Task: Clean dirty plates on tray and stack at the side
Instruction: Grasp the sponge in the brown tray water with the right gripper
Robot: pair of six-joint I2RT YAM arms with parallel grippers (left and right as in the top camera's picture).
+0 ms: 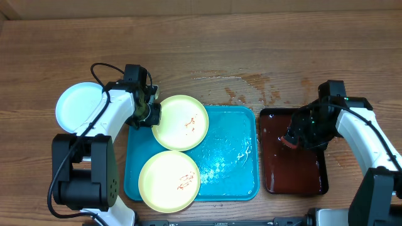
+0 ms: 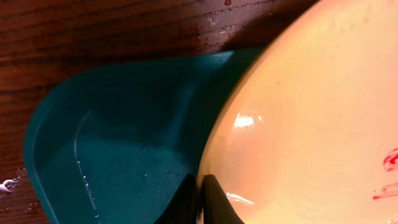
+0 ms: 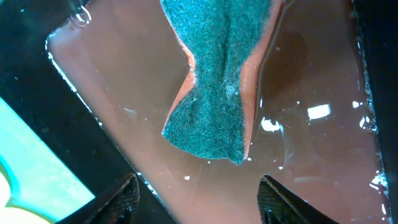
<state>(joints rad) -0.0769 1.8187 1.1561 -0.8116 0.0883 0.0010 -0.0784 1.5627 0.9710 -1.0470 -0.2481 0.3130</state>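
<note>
Desk: Plates, where exactly?

Photographer: Two pale yellow-green ones on the turquoise tray (image 1: 226, 176), mid-tabletop (image 1: 207, 50). Upper plate (image 1: 180, 122) over the tray's back-left corner, back rim jutting past the tray's edge. Lower plate (image 1: 169, 181) at the front-left corner, hanging over the front rim. Small reddish smears (image 1: 188, 122) on both. Third plate (image 1: 80, 108), light mint-blue, flat on the wood beside the tray's left side, apart from the other two.

Desk: Left arm?

Photographer: Left arm (image 1: 116, 113) reaching across the mint-blue plate's edge. Left fingers (image 2: 217, 202) closed tight on the upper plate's left rim, thin edge pinched between them. From the wrist: glossy plate filling the right half, wet tray corner below and to the left. Impossible to tell whether lifted clear of the tray or touching it.

Desk: And the right?

Photographer: Right arm (image 1: 361, 129) bent over the dark red-brown tray (image 1: 314, 182), just right of the turquoise one. Right fingers (image 3: 277, 199) spread wide, gripping nothing. Sponge (image 3: 214, 87), green scouring face up, orange along its sides, narrowed at the waist, lying on that tray's wet floor just ahead of the fingertips.

Desk: Anything else wet?

Photographer: Water (image 1: 251, 88) smeared on the tabletop behind both trays; droplets across the turquoise tray's bare floor.
</note>
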